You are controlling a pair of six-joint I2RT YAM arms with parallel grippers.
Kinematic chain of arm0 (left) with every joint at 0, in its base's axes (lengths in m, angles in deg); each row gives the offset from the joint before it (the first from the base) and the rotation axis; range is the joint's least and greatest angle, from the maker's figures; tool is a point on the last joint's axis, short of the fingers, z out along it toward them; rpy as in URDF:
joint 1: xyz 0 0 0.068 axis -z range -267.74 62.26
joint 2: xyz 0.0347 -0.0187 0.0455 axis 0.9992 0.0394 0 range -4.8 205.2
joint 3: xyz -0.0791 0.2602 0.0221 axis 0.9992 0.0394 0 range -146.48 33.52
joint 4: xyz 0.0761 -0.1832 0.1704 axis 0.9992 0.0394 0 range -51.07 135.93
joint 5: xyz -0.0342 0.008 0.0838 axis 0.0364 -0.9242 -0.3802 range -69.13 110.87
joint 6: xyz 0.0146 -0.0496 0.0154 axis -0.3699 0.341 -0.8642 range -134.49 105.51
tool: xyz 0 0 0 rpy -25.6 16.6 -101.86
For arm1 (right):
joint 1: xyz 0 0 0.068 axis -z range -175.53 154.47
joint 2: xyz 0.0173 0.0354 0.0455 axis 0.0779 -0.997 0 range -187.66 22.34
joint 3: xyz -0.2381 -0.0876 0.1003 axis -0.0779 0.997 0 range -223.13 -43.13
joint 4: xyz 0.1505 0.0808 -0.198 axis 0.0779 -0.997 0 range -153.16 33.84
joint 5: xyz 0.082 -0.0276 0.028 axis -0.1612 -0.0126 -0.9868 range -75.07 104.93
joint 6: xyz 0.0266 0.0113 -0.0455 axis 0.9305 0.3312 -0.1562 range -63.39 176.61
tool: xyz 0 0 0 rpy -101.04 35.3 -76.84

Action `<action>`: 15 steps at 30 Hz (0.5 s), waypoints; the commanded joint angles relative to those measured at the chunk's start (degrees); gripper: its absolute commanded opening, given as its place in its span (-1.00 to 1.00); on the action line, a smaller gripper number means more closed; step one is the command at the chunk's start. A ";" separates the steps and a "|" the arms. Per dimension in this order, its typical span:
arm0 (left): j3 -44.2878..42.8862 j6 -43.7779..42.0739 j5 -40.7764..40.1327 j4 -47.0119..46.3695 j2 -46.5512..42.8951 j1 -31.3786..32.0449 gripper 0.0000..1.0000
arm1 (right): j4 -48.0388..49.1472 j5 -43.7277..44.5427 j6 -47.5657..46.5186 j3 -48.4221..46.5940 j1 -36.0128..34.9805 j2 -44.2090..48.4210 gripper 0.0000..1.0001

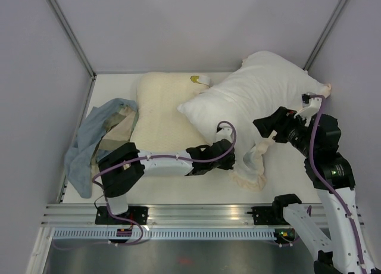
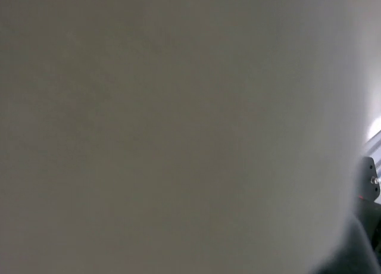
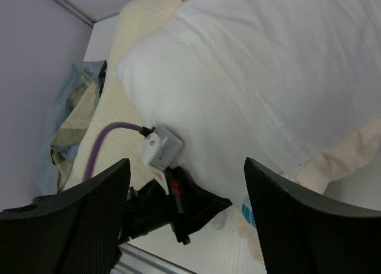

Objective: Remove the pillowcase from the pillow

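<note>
The plump white pillow (image 1: 253, 98) lies at the right middle and fills the right wrist view (image 3: 256, 77). The pillowcase (image 1: 250, 167) shows as cream fabric with a ruffled frill bunched under the pillow's near end, and at the right edge of the right wrist view (image 3: 342, 158); a pale blue-grey inner face shows. My left gripper (image 1: 229, 156) presses into the pillow's near side, its fingers hidden; white fabric (image 2: 178, 131) blocks its wrist view. My right gripper (image 1: 269, 126) hovers open and empty just above the pillow, over the left gripper (image 3: 196, 205).
A flatter cream-yellow textured pillow (image 1: 158, 113) lies left of the white one, partly under it. A blue-grey and beige cloth (image 1: 98, 137) is crumpled at the far left. Walls enclose the table; a metal rail (image 1: 178, 217) runs along the near edge.
</note>
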 commanded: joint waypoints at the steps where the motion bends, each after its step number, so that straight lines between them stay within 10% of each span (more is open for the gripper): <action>1: -3.65 -6.85 -3.05 -1.07 -8.78 -0.77 -0.95 | -2.78 0.64 -2.38 2.40 -0.14 -0.11 0.65; 15: -1.37 -11.88 4.23 11.15 -30.50 -3.94 -0.95 | 3.10 2.76 -2.12 14.62 -0.06 -4.07 0.29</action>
